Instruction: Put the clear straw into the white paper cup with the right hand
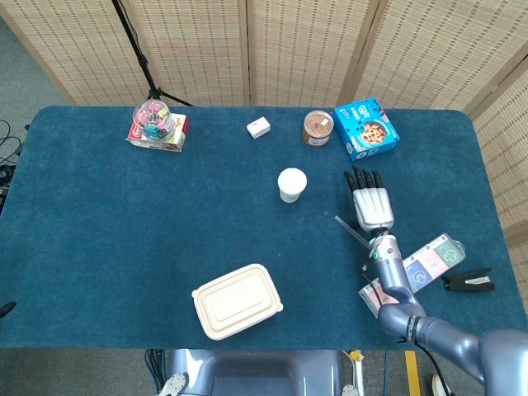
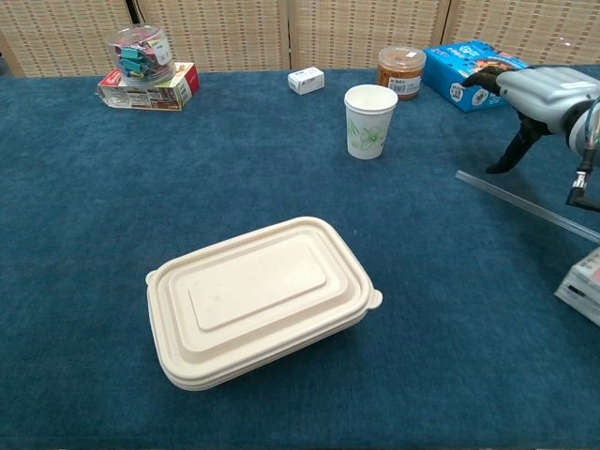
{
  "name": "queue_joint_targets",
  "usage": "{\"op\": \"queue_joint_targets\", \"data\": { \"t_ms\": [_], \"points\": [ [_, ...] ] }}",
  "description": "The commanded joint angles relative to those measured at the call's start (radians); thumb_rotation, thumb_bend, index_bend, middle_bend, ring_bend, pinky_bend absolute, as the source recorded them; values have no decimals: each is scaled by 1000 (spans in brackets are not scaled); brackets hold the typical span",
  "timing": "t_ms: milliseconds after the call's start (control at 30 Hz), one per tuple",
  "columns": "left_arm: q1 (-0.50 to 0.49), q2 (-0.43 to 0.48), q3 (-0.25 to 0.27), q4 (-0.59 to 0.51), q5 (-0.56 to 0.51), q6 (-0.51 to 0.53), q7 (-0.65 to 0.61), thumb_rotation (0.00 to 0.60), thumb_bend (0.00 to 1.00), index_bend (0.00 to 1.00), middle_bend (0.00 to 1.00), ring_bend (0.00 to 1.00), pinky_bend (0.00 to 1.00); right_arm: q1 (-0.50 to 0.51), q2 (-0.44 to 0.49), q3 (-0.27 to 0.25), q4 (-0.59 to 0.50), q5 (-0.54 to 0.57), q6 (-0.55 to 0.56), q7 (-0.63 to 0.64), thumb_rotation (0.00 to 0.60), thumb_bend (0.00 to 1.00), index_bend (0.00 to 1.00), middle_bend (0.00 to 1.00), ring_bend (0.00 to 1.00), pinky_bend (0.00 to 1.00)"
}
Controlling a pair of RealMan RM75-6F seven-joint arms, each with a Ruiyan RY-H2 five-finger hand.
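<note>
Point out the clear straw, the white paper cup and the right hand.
clear straw (image 2: pixel 525 200): chest view, mid-length on the table.
white paper cup (image 1: pixel 291 186): head view, its rim.
right hand (image 1: pixel 371 202): head view, back of the hand.

The clear straw (image 2: pixel 525 200) runs out past the right edge of the chest view. The right hand (image 2: pixel 539 94) is cropped there too, its fingers perhaps spread.

The head view looks steeply down on the whole blue surface (image 1: pixel 124 239) from high up. The chest view looks forward, low and close. Both share the cup (image 1: pixel 291 184), lidded box (image 1: pixel 237 301).
</note>
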Motion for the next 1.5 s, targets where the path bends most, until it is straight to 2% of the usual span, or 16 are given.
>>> {"op": "queue_joint_targets", "data": {
  "t_ms": [33, 133, 200, 300, 367, 767, 900, 1500],
  "points": [
    [1, 0, 0, 0, 0, 1, -1, 600, 0, 0, 0, 0, 0, -17, 33, 19, -73, -5, 29, 33, 600, 0, 2, 0, 0, 0],
    [2, 1, 1, 1, 4, 5, -4, 600, 0, 0, 0, 0, 0, -48, 85, 58, -236, 69, 24, 67, 600, 0, 110, 0, 0, 0],
    [2, 1, 3, 1, 7, 6, -3, 600, 0, 0, 0, 0, 0, -59, 111, 65, -315, 138, 5, 48, 600, 0, 238, 0, 0, 0],
    [4, -1, 4, 2, 11, 9, -1, 600, 0, 0, 0, 0, 0, -64, 123, 64, -379, 222, -7, 15, 600, 0, 327, 0, 0, 0],
    [4, -1, 4, 3, 13, 11, -1, 600, 0, 0, 0, 0, 0, -60, 120, 61, -395, 256, -5, -7, 600, 0, 350, 0, 0, 0],
    [2, 2, 2, 7, 9, 7, -13, 600, 0, 0, 0, 0, 0, -13, 35, 67, -300, 344, 30, -62, 600, 2, 366, 0, 0, 0],
    [2, 5, 1, 11, 7, 6, -29, 600, 0, 0, 0, 0, 0, -9, 28, 72, -253, 391, 37, -89, 600, 71, 370, 0, 0, 0],
    [3, 4, 6, 13, 17, 12, -30, 600, 0, 0, 0, 0, 0, -2, 56, 84, -268, 516, -2, -109, 600, 199, 404, 0, 0, 0]
  ]
}}
